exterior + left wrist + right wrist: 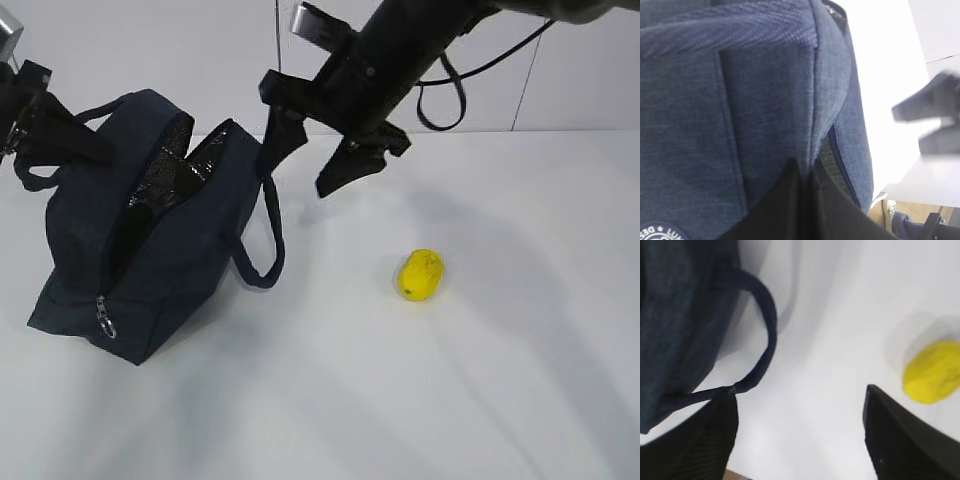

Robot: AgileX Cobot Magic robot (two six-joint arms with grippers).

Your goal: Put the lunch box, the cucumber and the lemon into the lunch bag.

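White counter (450, 400) nearest the camera, bare in front. Lemon (421, 274) lies on it right of centre, on its side, well apart from the bag; right wrist view has it blurred at the right edge (932, 372). Bag (140, 235), dark navy fabric, stands tilted on the left, top zipper undone, shiny dark lining showing in the mouth, metal ring pull (105, 320) hanging at the near end. One handle (262, 245) loops down on the right side onto the counter, the other (40, 165) sticks out left. Right gripper (310, 165) hovers above the counter just right of the bag mouth, jaws spread wide, nothing between them. Left gripper (25, 110) at the far left by the bag's rear handle; left wrist view shows its jaws (802, 200) pinched together on bag fabric. Lunch box and cucumber not visible.
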